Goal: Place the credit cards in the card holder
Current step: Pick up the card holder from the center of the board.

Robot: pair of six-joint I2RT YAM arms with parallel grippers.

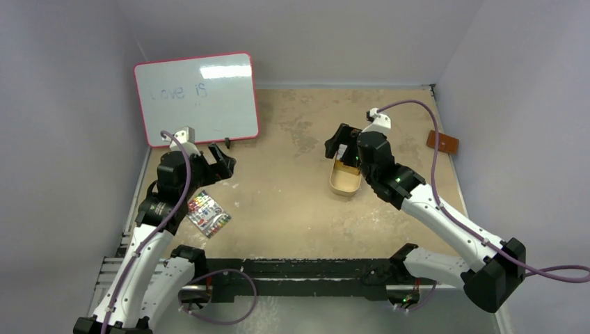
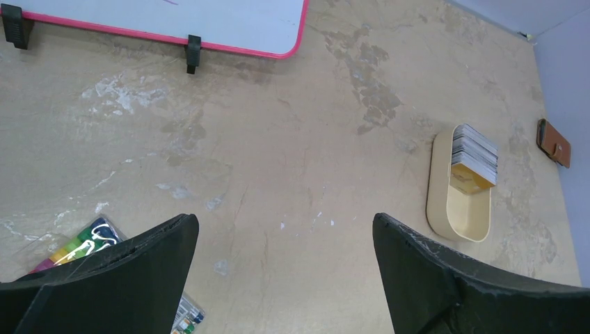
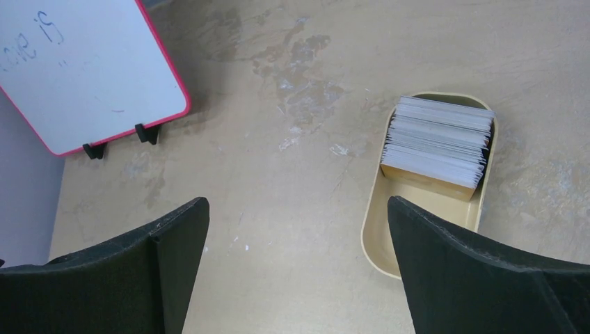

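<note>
Two robot arms stand poised over a mottled beige table (image 1: 292,209), with no card yet lifted. A stack of pale white-grey plastic credit cards (image 3: 435,142) sits on edge, packed tight, in the far end of a tan oval metal tin (image 3: 372,236) right of the table's centre. The card face toward the tin's empty end looks gold. The small brown leather card holder (image 2: 554,142) stands propped against the right wall, toward the far right corner and well apart from the tin (whether it is snapped shut cannot be told from here).

The right gripper (image 3: 298,209) hangs above the table over the far end of the tin. Its two black fingers are spread wide with nothing between them, and its wrist camera shows the cards below and to the right. The left gripper (image 2: 282,229) is raised over the left side of the table, its jaws likewise wide apart and empty, and points across the bare surface toward the tin.

A pink-framed rectangular whiteboard (image 1: 197,97) with faint blue handwriting stands tilted on two black clip feet at the far left. A colourful printed sheet (image 1: 207,213) lies flat on the table just beside the left arm.
</note>
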